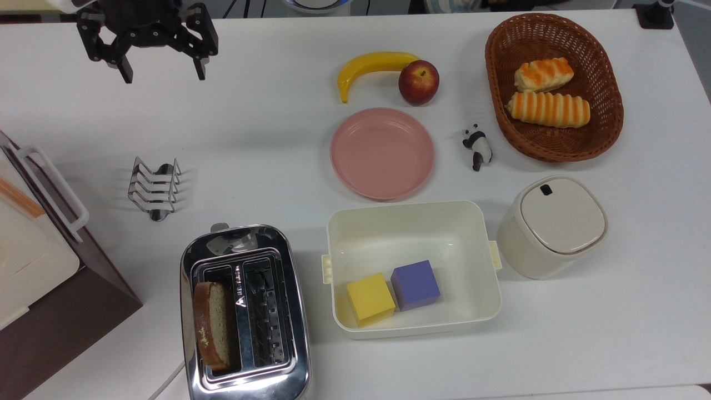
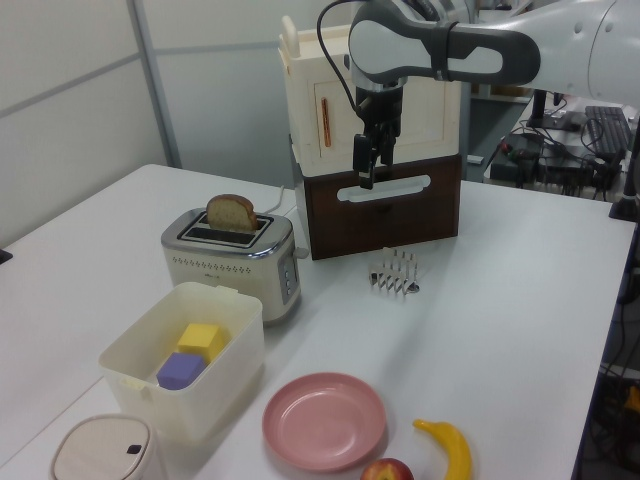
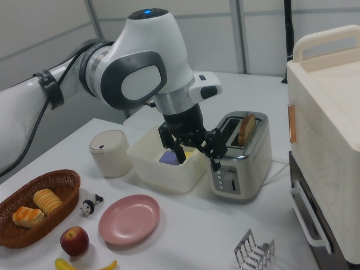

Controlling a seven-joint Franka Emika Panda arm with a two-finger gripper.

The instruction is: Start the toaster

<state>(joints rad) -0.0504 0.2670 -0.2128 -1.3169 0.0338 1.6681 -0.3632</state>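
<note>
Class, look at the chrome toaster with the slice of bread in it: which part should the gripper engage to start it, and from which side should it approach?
Go for the small lever knob at the toaster's end nearest the toast rack. It sticks out past the chrome body, so the open gripper should probably come from above and press it down. The bread slice stands in one slot, clear of the knob.

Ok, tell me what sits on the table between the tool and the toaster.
In the top view, the wire toast rack stands on the table roughly between the open tool and the toaster; the remaining stretch is bare white tabletop.
</note>
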